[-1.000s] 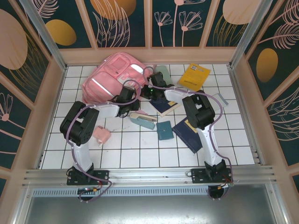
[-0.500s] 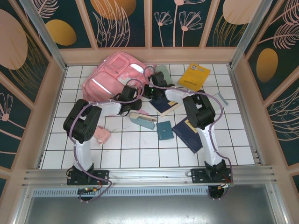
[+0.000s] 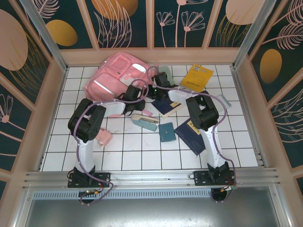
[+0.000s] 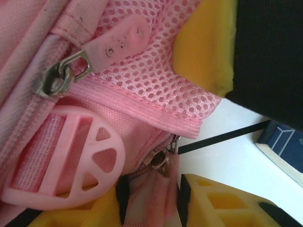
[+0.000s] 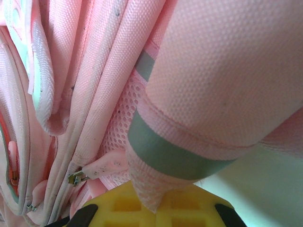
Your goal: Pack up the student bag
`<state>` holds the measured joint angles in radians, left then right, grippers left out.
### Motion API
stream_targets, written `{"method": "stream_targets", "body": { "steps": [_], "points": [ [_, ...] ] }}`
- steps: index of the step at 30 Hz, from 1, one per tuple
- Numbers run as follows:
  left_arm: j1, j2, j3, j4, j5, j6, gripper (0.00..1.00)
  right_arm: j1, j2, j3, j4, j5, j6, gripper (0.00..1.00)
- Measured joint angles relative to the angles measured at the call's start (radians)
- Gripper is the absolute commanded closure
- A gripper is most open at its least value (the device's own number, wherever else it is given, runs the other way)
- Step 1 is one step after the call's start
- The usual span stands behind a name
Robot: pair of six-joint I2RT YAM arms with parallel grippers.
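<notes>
Barely begun, judging by the tabletop. Over at the far left of the table (image 3: 142,156), close to the back wall and lying with front pockets up: the backpack (image 3: 116,75). Working at its right-hand edge with both arms. Pressed together on a thin corner of pink mesh (image 5: 142,187) with the right gripper (image 5: 151,208), that fabric drawn taut above the fingers. Set partway apart around a pink tab (image 4: 152,189) just below a zip slider (image 4: 159,163) with the left gripper (image 4: 151,203); apparently pinching that tab, going by a gap packed full of pink, though hard to be sure of a firm hold. Probably busy getting the backpack open rather than filling it; impossible to confirm an open compartment from any view. No sign of anything put inside. Lying loose on the tiles: a yellow book (image 3: 197,76) at the back right, a dark blue book (image 3: 165,109) just beside the grippers, a navy notebook (image 3: 188,136), a small teal wallet (image 3: 166,132), a teal-and-cream pencil case (image 3: 145,122), and a small pink pouch (image 3: 103,137) well apart on the left. Yet to do, on this evidence: undo the main zip, hold the mouth wide, carry each loose item in, then close up.
</notes>
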<state>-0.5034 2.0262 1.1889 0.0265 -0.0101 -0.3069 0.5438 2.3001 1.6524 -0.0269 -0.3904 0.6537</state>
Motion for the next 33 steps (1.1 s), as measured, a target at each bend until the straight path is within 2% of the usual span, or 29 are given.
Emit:
{"method": "stream_targets", "body": {
  "steps": [4,6,9,14,19,25,33],
  "points": [
    [0.000,0.000,0.000,-0.002,0.000,0.013,0.65,0.000,0.000,0.000,0.000,0.000,0.000,1.00],
    [0.000,0.008,0.011,-0.016,-0.014,0.018,0.76,0.000,0.000,0.000,0.000,0.000,0.000,1.00],
    [0.000,0.010,0.018,-0.024,-0.025,0.033,0.84,0.000,0.000,0.000,0.002,0.002,0.000,1.00],
    [0.000,0.008,0.018,-0.023,-0.022,0.042,0.86,0.000,0.000,0.000,0.004,0.004,0.000,1.00],
    [0.000,0.005,0.018,-0.025,-0.013,0.045,0.87,0.000,0.000,-0.004,0.008,0.004,0.000,1.00],
    [0.011,0.002,0.018,-0.032,0.034,0.042,0.73,0.000,0.000,-0.006,0.008,0.003,0.000,1.00],
    [0.047,-0.014,-0.002,-0.028,0.135,0.034,0.66,0.001,0.000,-0.013,0.011,-0.006,0.000,1.00]
  ]
}}
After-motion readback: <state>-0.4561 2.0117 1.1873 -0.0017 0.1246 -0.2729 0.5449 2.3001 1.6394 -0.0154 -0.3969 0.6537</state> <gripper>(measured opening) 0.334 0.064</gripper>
